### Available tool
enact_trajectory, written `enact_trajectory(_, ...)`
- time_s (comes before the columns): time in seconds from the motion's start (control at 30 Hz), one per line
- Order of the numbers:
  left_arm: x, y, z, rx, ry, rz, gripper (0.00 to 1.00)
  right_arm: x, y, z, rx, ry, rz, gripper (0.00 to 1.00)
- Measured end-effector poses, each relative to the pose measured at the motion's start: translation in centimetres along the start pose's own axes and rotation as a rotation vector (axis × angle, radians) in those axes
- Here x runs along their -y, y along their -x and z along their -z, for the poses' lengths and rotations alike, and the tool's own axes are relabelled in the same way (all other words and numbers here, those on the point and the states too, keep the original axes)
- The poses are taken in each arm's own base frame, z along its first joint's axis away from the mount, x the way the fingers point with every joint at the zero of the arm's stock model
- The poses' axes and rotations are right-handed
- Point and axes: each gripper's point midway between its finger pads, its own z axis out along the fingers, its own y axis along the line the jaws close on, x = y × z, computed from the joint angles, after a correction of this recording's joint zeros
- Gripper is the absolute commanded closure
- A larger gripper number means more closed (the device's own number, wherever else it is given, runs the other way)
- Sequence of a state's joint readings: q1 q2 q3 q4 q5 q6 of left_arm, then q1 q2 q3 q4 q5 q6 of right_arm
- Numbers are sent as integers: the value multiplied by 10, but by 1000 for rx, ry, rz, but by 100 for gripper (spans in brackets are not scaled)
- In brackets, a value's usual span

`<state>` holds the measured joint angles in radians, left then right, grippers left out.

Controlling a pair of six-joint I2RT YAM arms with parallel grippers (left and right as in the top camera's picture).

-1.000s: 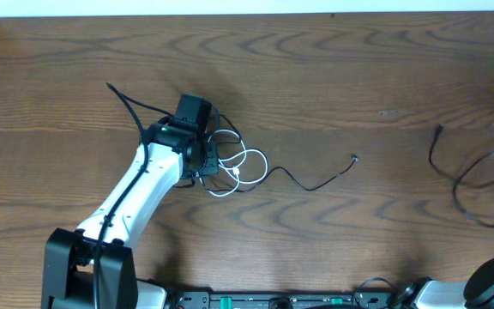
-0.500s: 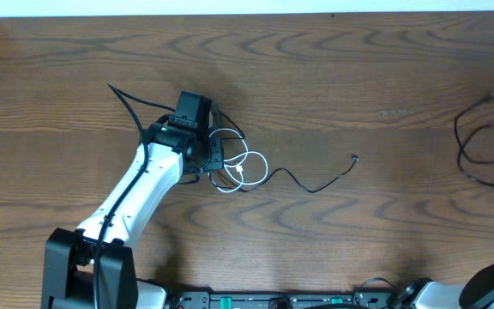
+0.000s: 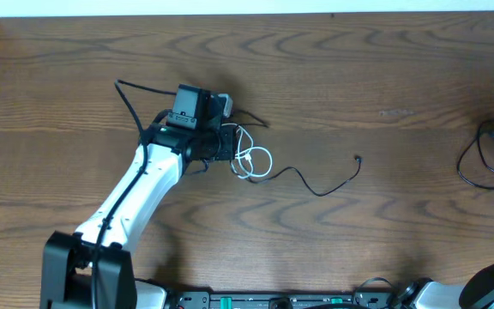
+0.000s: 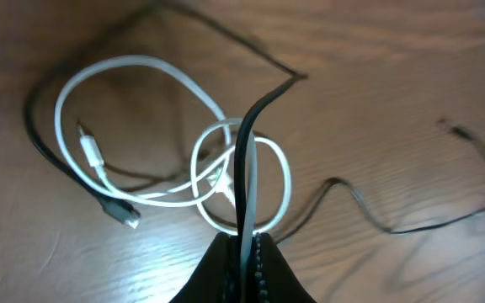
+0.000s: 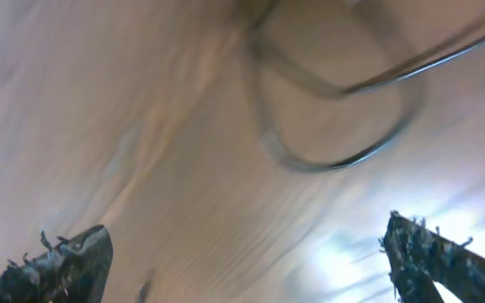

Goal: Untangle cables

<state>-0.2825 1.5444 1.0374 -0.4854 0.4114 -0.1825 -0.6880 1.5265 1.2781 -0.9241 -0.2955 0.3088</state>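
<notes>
Black cable slid right, left gripper pinching looped white cable

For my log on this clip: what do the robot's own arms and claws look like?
The left arm has a white link with a black wire along it, a black base and a black wrist end. The left claw is black and tapered. The right claw has dark fingers with ragged edges, blurred here. No markings are readable.

Overhead camera looks straight down on the whole tabletop; left wrist camera hangs close above the cables, shared by both; right wrist view skims the wood, blurred.
</notes>
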Motion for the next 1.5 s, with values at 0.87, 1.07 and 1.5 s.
enact_trajectory(0.87, 104, 19, 108, 226, -427, -148, 93, -184, -295, -17, -566, 637, 1051, 21)
enact_trajectory(1.07, 109, 16, 108, 211, -450, -133, 93, -211, -333, -7, -583, 701, 1079, 31)
enact_trajectory(1.5, 113, 15, 108, 210, -460, -138, 93, -199, -366, -23, -609, 322, 659, 62)
